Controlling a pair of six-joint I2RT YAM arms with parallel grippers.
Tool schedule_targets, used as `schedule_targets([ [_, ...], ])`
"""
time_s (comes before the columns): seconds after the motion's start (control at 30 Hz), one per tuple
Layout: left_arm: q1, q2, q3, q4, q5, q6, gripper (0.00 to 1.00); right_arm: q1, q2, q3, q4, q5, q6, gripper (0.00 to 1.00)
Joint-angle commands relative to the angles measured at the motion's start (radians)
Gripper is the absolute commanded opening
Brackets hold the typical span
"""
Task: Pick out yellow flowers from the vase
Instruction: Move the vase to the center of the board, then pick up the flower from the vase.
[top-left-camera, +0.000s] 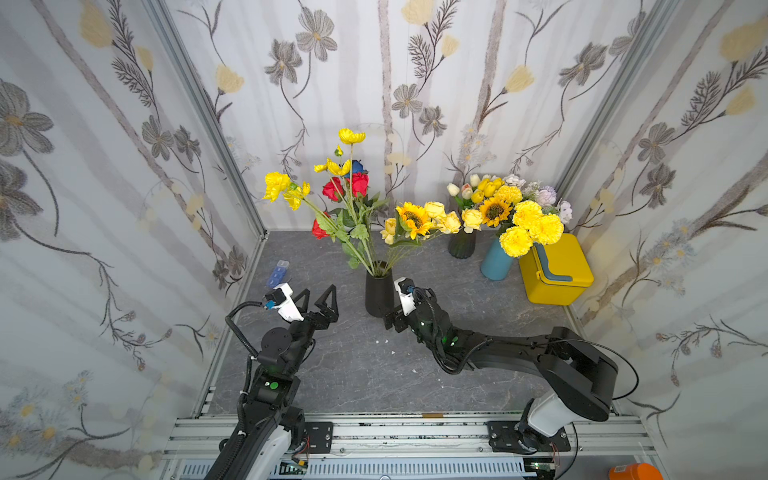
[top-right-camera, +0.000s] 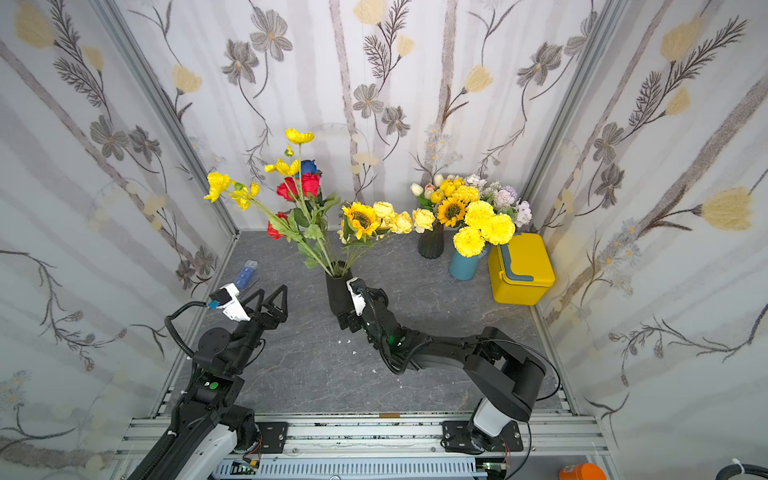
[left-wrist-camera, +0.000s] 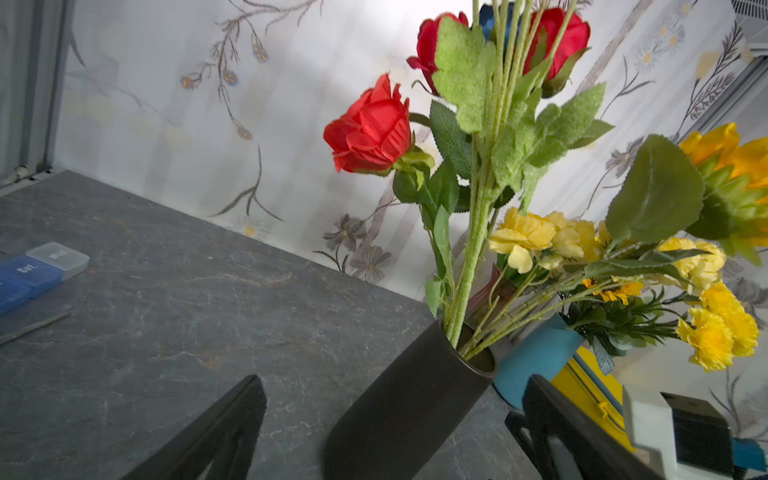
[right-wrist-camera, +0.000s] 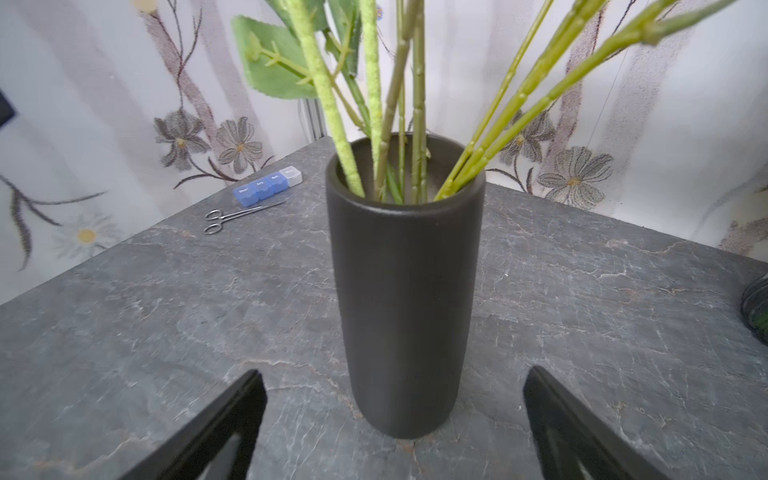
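Right wrist view: right gripper (right-wrist-camera: 392, 372) open, flanking vase (right-wrist-camera: 405, 291) of yellow flowers (top-left-camera: 413, 218); left gripper (top-left-camera: 319, 289) open in both top views; pillbox (right-wrist-camera: 266, 187) labels unreadable.

Staged robot-lab booth: floral wallpaper panels (top-left-camera: 104, 166) on aluminium frame posts (top-left-camera: 208, 120), grey slate-look tabletop (top-left-camera: 374, 374), robot arms (top-left-camera: 274, 353) bolted to an aluminium rail (top-left-camera: 415, 432).

black arms (top-left-camera: 286, 345), seemingly green lights (top-left-camera: 273, 385)
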Motion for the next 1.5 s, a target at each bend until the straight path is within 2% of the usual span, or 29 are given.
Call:
schedule_targets([
  [0.0,-0.007,-0.030,0.026,-0.120,0.016,-0.013,1.00,0.032,-0.066,-0.002,-0.083,-0.021,0.015,0.88],
  [0.17,-0.009,-0.144,-0.048,-0.135,-0.078,-0.014,1.00,0.075,-0.144,0.070,-0.207,-0.094,-0.006,0.68],
  [0.27,-0.008,-0.199,-0.090,-0.123,-0.109,-0.016,1.00,0.076,-0.131,0.172,-0.278,-0.138,-0.045,0.57],
  [0.43,-0.008,-0.248,-0.121,-0.131,-0.107,0.010,1.00,0.075,-0.052,0.365,-0.398,-0.109,-0.085,0.52],
  [0.73,-0.011,-0.344,-0.205,-0.118,-0.083,0.046,1.00,0.032,0.187,0.763,-0.626,-0.085,-0.098,0.27],
  [0.93,-0.009,-0.394,-0.238,-0.135,-0.081,0.042,1.00,0.006,0.304,0.931,-0.679,-0.027,-0.106,0.19],
  [1.1,-0.008,-0.418,-0.243,-0.134,-0.086,0.039,1.00,0.006,0.356,1.003,-0.700,-0.003,-0.110,0.17],
  [1.47,-0.008,-0.418,-0.249,-0.123,-0.084,0.038,1.00,0.040,0.320,0.996,-0.722,0.051,-0.143,0.20],
])
